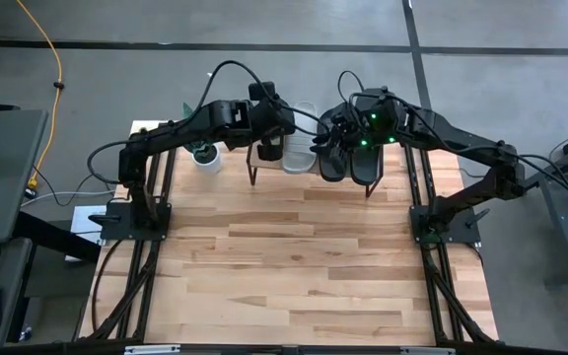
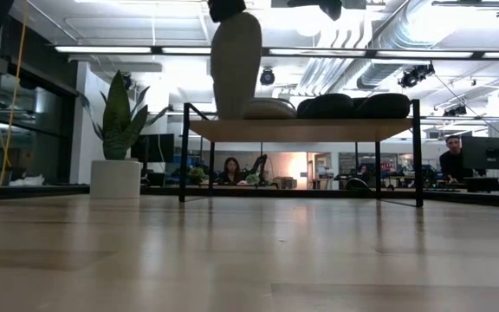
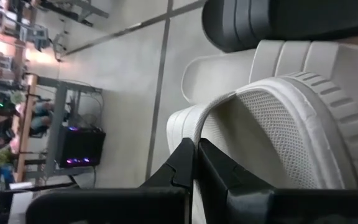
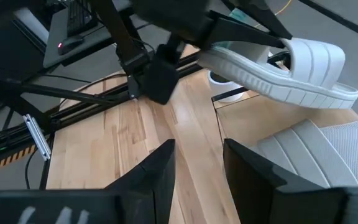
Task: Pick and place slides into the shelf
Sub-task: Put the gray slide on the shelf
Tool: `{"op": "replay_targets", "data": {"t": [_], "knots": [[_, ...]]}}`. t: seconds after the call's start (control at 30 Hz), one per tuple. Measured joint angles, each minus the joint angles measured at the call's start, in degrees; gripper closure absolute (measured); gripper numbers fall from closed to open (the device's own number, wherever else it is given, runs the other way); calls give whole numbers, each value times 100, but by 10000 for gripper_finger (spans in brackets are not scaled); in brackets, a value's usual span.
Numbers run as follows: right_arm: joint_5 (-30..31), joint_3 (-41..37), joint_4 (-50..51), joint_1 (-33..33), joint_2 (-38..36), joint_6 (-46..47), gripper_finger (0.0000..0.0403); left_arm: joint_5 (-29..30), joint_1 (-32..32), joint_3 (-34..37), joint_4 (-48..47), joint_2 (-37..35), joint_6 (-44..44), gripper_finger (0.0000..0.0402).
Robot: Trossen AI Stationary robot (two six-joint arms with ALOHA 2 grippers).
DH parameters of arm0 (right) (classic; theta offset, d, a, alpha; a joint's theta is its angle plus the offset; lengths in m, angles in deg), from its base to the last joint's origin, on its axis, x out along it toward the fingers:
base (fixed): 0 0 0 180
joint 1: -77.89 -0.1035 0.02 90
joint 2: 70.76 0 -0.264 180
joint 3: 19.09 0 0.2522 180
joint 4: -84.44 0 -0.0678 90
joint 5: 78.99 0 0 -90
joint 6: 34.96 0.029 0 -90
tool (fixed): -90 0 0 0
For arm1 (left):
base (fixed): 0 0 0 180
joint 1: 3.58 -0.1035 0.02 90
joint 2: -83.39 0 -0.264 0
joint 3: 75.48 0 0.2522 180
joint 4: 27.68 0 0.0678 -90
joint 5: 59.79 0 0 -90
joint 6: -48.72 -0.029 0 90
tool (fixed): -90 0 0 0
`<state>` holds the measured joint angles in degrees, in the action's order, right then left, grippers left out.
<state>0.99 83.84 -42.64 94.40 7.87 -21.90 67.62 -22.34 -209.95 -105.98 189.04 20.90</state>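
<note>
Bare desk (image 1: 294, 266) fills the near part of the high view, and all the work is at the far edge. My left tool (image 1: 269, 126) hangs over the left end of the shelf (image 1: 254, 170), clenched on a pale slide. One pale slide (image 1: 301, 150) and two black slides (image 1: 348, 163) lie side by side on the shelf already. My right tool (image 1: 355, 133) hovers over the black pair.

From the low view, the held pale slide (image 2: 236, 62) stands on end, its low tip touching or just above the plank (image 2: 301, 130). The free spot is at the left end, beside the flat pale slide (image 2: 269, 108). A plant pot (image 2: 116, 178) stands left of the shelf, well apart.

Looking past my left wrist, my two fingers (image 3: 185, 171) pinch the edge of the pale slide (image 3: 291, 130), with its twin (image 3: 229, 71) just past it.

Looking past my right wrist, that tool (image 4: 197, 171) is released and holds nothing.

To do this well, I think I should tip the slide down slowly, sole flat, next to its twin, and only then let go. If I let go too soon, it could fall off the end.
</note>
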Motion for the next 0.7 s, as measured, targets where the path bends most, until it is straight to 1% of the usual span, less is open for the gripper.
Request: {"op": "replay_targets", "data": {"t": [0.23,0.3,0.4,0.57,0.63,0.7], "knots": [[0,0,2,0,0,-22,276,-206,-184,259,88,0,10,401],[0,0,1,0,0,-46,276,-356,-230,300,123,0,90,401],[0,0,2,0,0,-96,276,-604,-223,305,185,0,129,402],[13,0,2,35,2,-198,276,-740,-223,305,333,0,127,401],[5,0,2,90,2,-148,276,-927,-228,305,290,0,134,401],[0,0,14,163,2,-144,276,-991,-223,305,207,0,155,401]]}}
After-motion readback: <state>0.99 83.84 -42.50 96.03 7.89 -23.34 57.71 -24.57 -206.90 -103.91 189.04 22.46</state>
